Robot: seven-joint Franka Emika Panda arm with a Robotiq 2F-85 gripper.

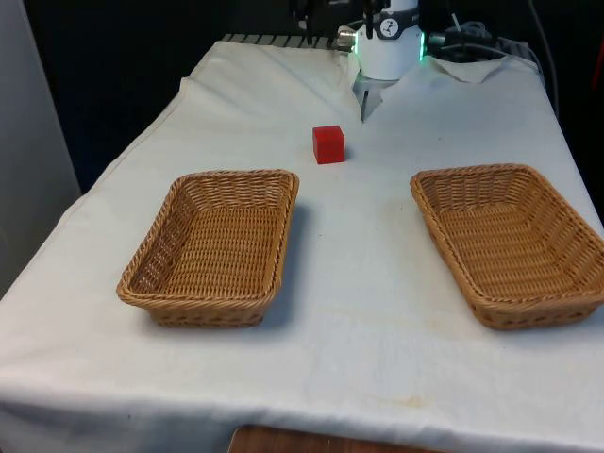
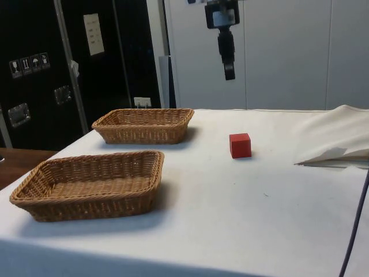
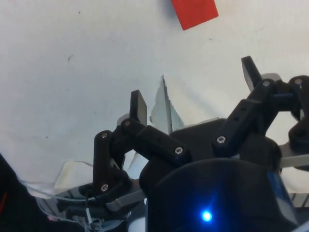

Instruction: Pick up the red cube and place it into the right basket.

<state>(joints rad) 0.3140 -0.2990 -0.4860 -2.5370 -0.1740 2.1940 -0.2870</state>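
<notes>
White cloth covered the table [image 1: 377, 311] where a red cube [image 1: 328, 144] sat untouched, resting flat on the fabric between two wicker baskets and a little beyond both, toward the robot's end. One basket [image 1: 216, 244] lay nearer the cube, on the front view's left; the other basket [image 1: 511, 240] lay farther from it, on the front view's right, and both held nothing. The black gripper [image 3: 195, 94] hung well above the cloth, roughly over the cube, its two fingers spread wide with nothing between them. Judging from that pose, the reach had already begun. A clean pick would likely call for centring the fingers over the cube, squaring them to two opposite faces, and descending straight so neither tip nudged the block or snagged the rumpled cloth beside it.
</notes>
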